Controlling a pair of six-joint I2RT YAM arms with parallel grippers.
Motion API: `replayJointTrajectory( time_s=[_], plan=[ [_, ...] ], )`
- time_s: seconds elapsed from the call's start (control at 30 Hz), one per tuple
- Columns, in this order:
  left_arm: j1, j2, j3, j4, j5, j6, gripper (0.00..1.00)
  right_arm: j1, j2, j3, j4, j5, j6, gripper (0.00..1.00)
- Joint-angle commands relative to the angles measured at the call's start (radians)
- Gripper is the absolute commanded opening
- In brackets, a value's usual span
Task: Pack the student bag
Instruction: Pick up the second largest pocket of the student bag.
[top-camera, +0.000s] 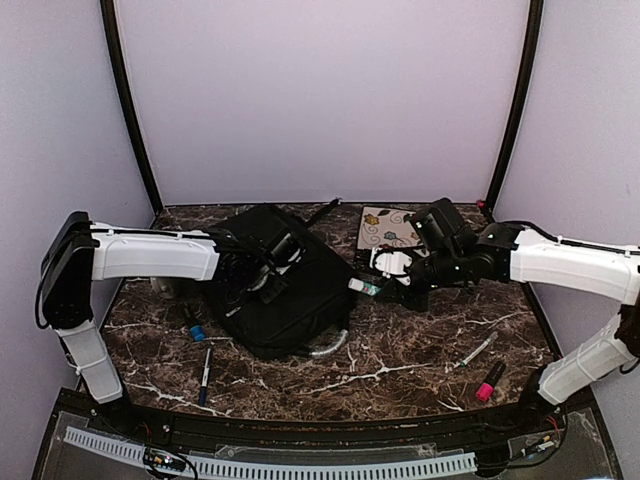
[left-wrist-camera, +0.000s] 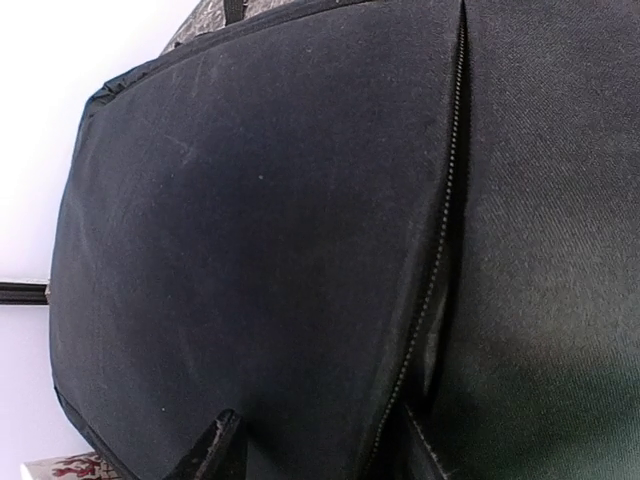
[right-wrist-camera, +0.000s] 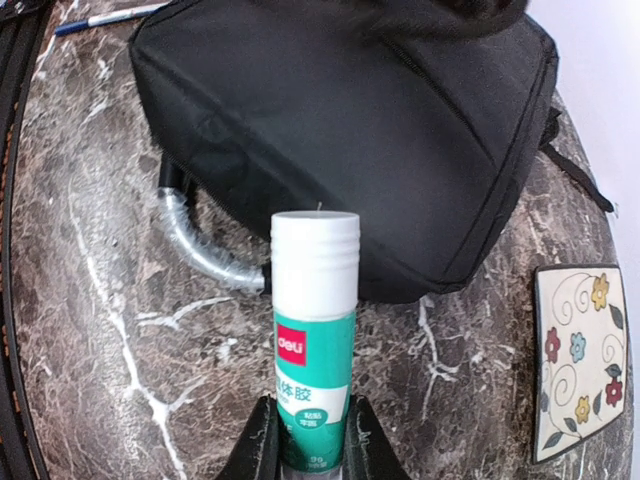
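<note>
The student bag lies mid-table, soft and saggy (I'd pinch the zipper edge), left gripper half-open astride that zipper, right gripper clamping a glue stick just beside it.

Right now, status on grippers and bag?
Left gripper, jaws open, over student bag zipper. Right gripper, jaws shut on glue stick. Silver tube at bag's edge.

Probably a robot lab booth, plain lilac walls, black frame posts, marble-patterned table
</note>
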Motion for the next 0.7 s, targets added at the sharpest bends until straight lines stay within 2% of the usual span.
replayJointTrajectory(
  time_s=[0.0,0.1,0.4,0.67],
  plan=[
    [0.003,0.076,0.074,-0.052,-0.152,-0.005,0.43,-0.042,0.032,0.065,0.081,-0.051,0.050,0.00],
    [-0.002,0.039,0.109,-0.056,-0.152,0.002,0.27,-0.044,0.043,0.082,0.092,-0.054,0.036,0.00],
    [0.000,-0.191,0.069,0.054,0.107,0.025,0.01,-0.018,0.119,0.235,0.090,0.041,-0.140,0.00],
    [0.000,-0.273,0.058,0.060,0.249,-0.017,0.00,0.084,0.268,0.386,0.119,0.136,-0.248,0.00]
  ],
)
